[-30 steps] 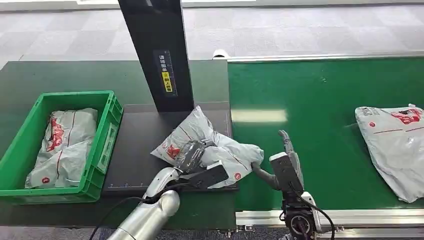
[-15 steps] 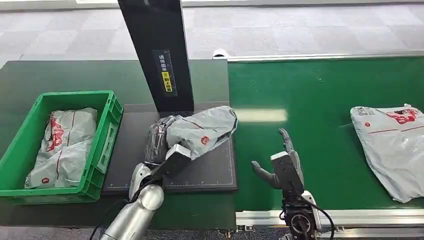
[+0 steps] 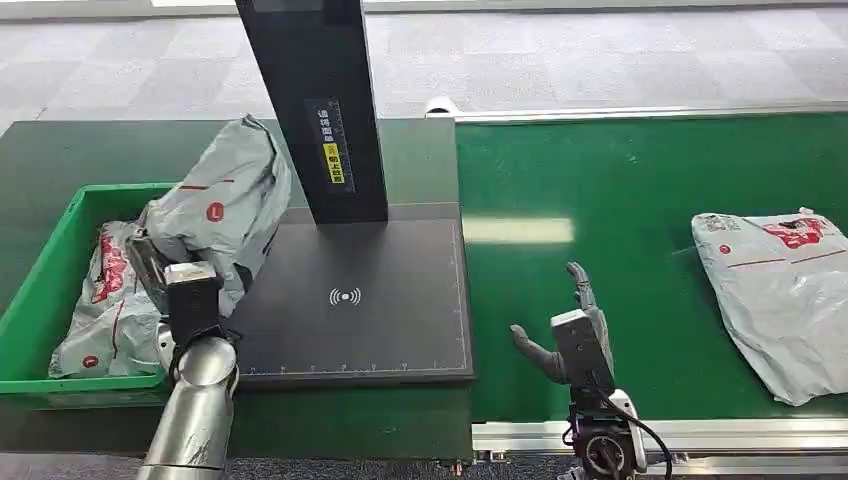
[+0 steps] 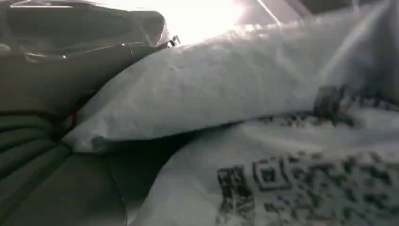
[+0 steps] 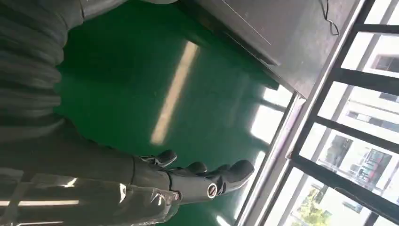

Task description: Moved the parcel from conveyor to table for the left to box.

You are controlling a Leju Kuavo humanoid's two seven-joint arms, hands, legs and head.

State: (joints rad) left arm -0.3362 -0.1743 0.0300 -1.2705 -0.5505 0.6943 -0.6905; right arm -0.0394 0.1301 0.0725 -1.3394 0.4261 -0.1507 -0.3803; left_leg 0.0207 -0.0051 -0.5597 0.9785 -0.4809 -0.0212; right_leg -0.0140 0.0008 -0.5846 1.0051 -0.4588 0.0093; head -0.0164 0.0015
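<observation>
Left hand [image 3: 172, 285] gripping grey parcel [image 3: 222, 205] with red round logo, raised above green crate [image 3: 40, 290]. Right hand [image 3: 570, 325] spread, holding nothing, above conveyor [image 3: 640, 190]. QR code on parcel, unreadable.

Black post [image 3: 318, 110] beside the held parcel [image 3: 225, 205]; bare scanner pad [image 3: 350, 300] and green belt [image 3: 620, 210] alongside.

Green conveyor belt [image 3: 640, 170] carrying a grey parcel [image 3: 785, 285] (red print), dark table [image 3: 60, 150] bearing a green crate [image 3: 45, 290], black scanner pad [image 3: 360, 300]
</observation>
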